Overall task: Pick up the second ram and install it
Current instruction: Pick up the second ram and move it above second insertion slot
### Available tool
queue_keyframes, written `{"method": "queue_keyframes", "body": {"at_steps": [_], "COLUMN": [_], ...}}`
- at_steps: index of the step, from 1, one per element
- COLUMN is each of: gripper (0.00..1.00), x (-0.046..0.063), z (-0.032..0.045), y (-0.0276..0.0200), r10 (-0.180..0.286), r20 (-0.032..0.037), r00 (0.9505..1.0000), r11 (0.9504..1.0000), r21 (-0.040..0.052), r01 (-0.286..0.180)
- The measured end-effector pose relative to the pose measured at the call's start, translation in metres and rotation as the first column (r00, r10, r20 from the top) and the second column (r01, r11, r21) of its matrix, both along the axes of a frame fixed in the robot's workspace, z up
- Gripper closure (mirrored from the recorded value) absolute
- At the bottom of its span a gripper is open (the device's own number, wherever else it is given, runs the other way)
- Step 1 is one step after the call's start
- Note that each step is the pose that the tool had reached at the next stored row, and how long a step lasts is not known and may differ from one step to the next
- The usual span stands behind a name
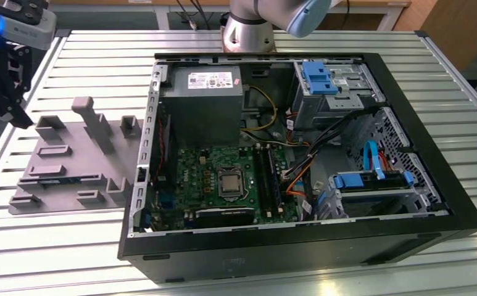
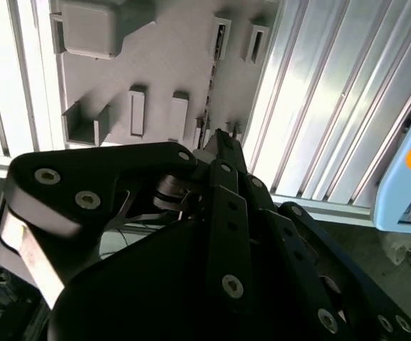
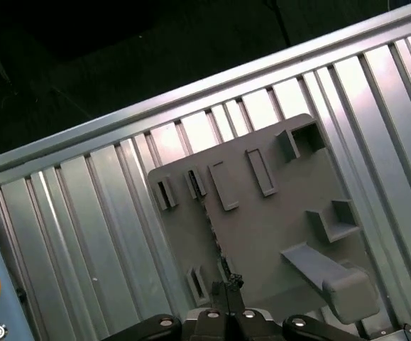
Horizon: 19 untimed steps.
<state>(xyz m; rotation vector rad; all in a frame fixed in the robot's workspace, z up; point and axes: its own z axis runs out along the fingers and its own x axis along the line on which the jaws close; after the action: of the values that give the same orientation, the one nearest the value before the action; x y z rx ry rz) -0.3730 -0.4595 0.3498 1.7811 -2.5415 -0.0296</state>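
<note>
Fingers pinching shut, holding nothing. Gripper hovering upper left of exterior view, over gray tray. Ram stick lying in tray slot, lower left. Pickup step going on, I think; grabbing needs fingers opening, lining up along stick.

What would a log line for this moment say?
tool: shut, near gray tray | second ram: in tray, not yet picked
</note>
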Motion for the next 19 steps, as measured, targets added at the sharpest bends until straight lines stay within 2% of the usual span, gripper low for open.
{"method": "queue_keyframes", "body": {"at_steps": [2,5,12,13,16,18,19], "gripper": [0.89,0.89,0.89,0.89,0.89,0.89,0.83], "x": [0.0,0.0,-0.0001,-0.0001,-0.0003,-0.0005,-0.0005], "z": [-0.0002,-0.0006,-0.0016,-0.0017,-0.0021,-0.0028,-0.0032], "y": [0.0,0.0,0.0,0.0,-0.0003,-0.0003,-0.0003], "r10": [0.049,0.1,0.196,0.197,0.205,0.224,0.239], "r20": [0.0,0.0001,0.0011,0.002,0.0082,0.0089,0.0088], "r00": [0.9988,0.995,0.9807,0.9803,0.9786,0.9745,0.971], "r11": [0.9988,0.995,0.9807,0.9803,0.9781,0.9738,0.9704], "r21": [0.0,-0.0001,0.0011,0.0047,0.0323,0.035,0.035], "r01": [-0.049,-0.1,-0.196,-0.197,-0.206,-0.225,-0.239]}}
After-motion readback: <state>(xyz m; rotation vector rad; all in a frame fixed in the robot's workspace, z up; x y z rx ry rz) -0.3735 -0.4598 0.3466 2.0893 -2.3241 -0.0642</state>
